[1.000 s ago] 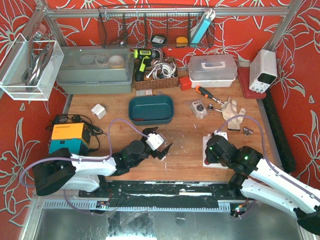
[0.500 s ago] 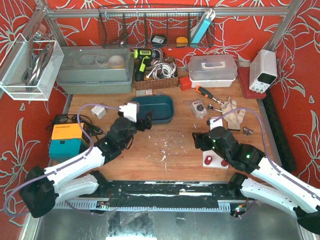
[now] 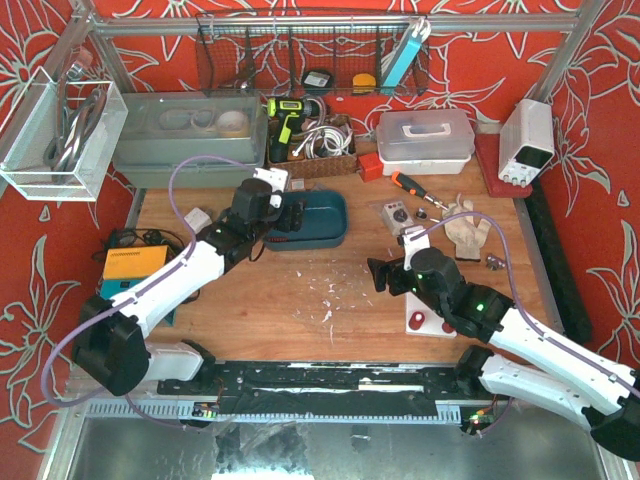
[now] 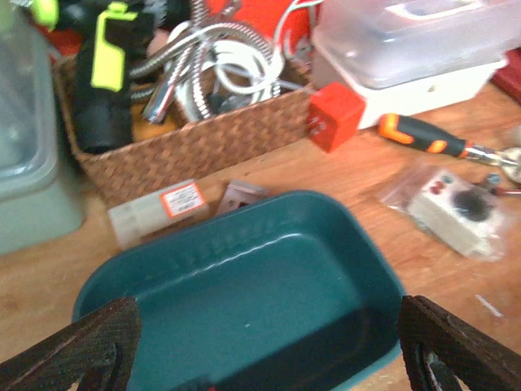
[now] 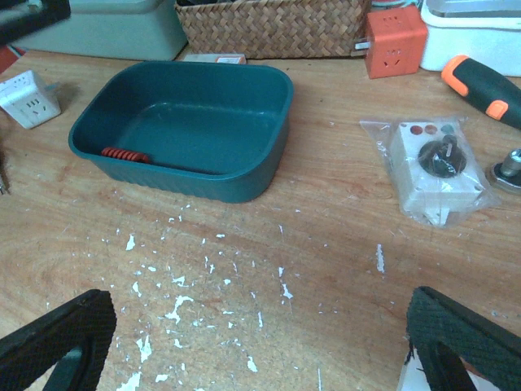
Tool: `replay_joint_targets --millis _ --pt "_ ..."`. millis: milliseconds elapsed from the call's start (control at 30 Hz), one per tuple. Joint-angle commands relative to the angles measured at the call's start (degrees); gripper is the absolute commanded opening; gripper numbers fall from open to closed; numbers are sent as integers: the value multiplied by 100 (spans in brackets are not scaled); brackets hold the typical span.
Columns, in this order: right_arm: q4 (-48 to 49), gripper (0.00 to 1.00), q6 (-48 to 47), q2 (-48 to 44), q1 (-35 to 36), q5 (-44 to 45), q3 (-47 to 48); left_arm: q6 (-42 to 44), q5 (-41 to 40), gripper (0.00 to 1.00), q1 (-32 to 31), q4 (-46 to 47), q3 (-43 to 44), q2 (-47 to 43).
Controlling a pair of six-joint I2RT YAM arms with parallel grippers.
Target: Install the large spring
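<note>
Red floral walls [image 3: 600,60] surround the flecked wooden table [image 3: 345,272].

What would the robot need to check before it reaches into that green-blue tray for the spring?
1. Spring found: ok, the red spring lies inside the teal tray, against its wall.
2. Left gripper open: ok, jaws wide apart above the tray.
3. Left gripper lined up over the spring: cannot tell, its camera barely shows the spring.
4. Right gripper free: ok, open, holding nothing.
5. Mounting spot for the spring: cannot tell.
</note>
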Motion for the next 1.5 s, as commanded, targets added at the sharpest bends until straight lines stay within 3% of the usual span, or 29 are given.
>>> replay_joint_targets --millis 0,200,267,400,467,700,833,933,1100,1167,1233,1467 --pt "-413 99 -403 2 7 -168 -4 468 705 84 3 -746 548 22" --pt "-313 99 -934 -351 2 242 -299 175 697 79 -2 -315 595 268" --pt "-466 99 -1080 -490 1 594 -265 -163 315 76 -2 -474 760 528" --pt "-1255 99 -736 -915 7 1122 -77 -1142 197 75 4 -663 1043 889" --pt "-1607 99 -472 -1173 7 1102 76 -1190 276 73 5 -809 1291 1133" --pt "-2955 96 407 -1735 2 881 743 -977 -139 65 44 -2811 2819 2453" --pt "-3593 96 540 -1776 1 791 827 -1192 -100 60 106 -3110 3055 2939" --pt "-3411 97 224 -1814 8 652 854 -1273 433 57 118 -3096 3093 3186" --pt "-3680 99 68 -1222 8 943 1078 -526 1502 49 118 -2531 2695 3382" --pt "-3640 99 127 -931 1 754 1060 -83 2012 44 118 -2179 2450 3318" --pt "-3567 99 96 -671 1 505 1081 201 2033 43 120 -2145 2329 3272" --pt "-3831 99 -256 64 -6 555 1552 1394 2328 51 153 -2048 2276 2965"
